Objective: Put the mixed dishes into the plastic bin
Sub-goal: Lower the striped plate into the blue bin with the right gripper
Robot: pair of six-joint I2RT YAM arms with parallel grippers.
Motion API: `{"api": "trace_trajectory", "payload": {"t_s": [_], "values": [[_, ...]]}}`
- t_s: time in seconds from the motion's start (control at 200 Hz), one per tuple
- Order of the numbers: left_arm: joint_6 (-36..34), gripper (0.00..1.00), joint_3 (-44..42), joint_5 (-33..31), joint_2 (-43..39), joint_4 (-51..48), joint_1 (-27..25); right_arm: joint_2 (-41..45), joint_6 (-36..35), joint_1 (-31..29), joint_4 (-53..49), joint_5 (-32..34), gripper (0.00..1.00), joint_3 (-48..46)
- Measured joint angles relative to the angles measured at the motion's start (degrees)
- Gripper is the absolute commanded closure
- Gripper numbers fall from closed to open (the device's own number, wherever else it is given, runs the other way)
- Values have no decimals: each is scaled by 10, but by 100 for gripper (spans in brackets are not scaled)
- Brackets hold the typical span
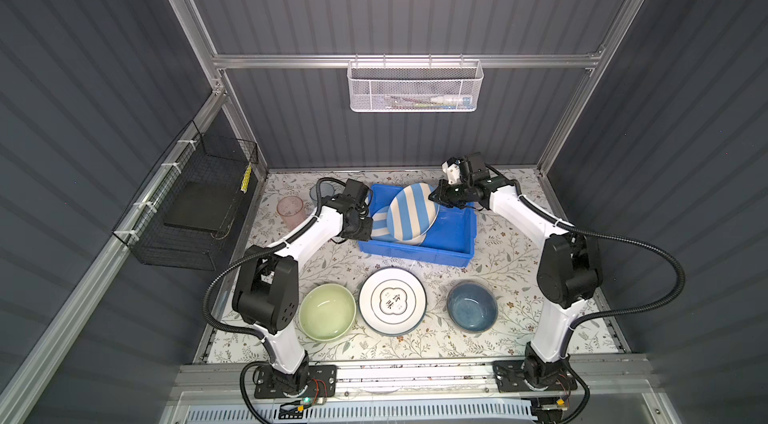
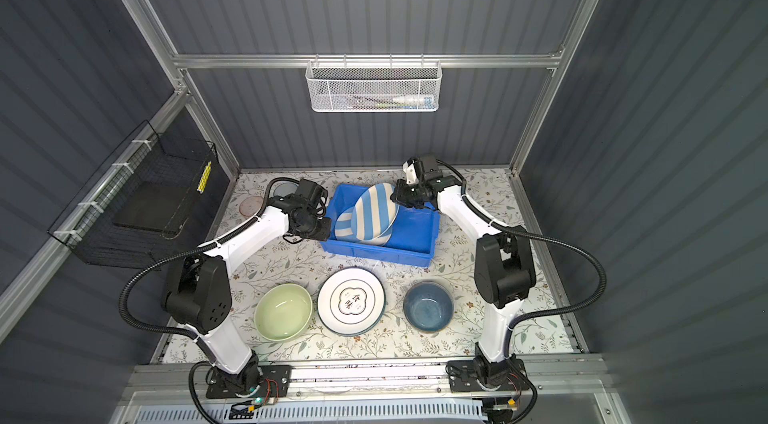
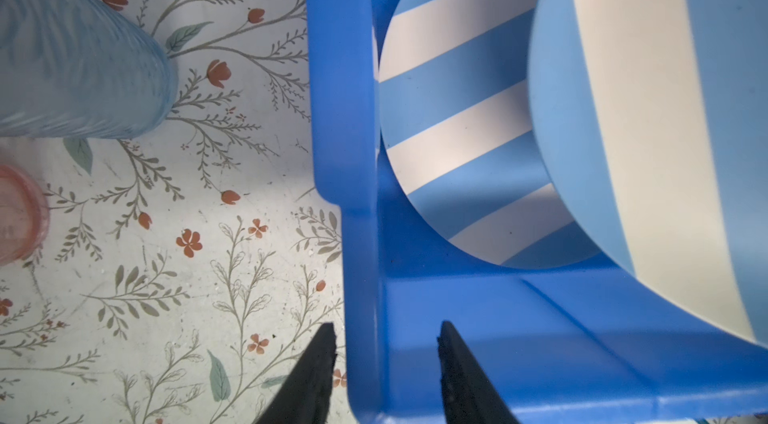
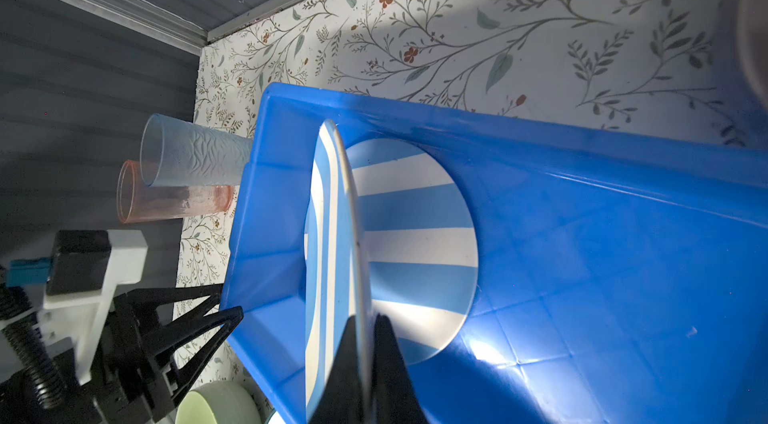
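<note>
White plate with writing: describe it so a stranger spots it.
Find the big blue bin. Nearer the arm bases, the white plate lies between a green bowl and a blue bowl. Unlike them, it is flat, with dark central characters.

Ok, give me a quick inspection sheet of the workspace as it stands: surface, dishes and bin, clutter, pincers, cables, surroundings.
Surface: floral table cover, no spills seen.
Job's things: blue bin holds a small striped plate; a large striped plate is tilted over it. Green bowl, white ringed plate, blue bowl, blue tumbler and pink tumbler stand outside the bin on the cover.
Clutter: nothing seen.
Pincers: right pincer shut on the large striped plate's rim; left pincer open, straddling the bin's wall.
Cables: black hoses follow both arms; none seen snagged.
Surroundings: white mesh basket on the back wall, black wire basket on the left wall.
</note>
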State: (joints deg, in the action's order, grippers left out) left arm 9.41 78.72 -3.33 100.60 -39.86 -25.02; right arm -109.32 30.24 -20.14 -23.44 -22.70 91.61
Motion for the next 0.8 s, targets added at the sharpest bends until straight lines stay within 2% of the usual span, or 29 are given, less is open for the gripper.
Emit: {"api": "trace_trajectory", "payload": {"t_s": [0.26, 0.801], "values": [[-9, 68, 20, -2, 20, -8, 0, -31, 17, 0, 49, -11, 100, -5], [-9, 75, 29, -4, 24, -13, 3, -79, 19, -16, 104, -41, 95, -25]]}}
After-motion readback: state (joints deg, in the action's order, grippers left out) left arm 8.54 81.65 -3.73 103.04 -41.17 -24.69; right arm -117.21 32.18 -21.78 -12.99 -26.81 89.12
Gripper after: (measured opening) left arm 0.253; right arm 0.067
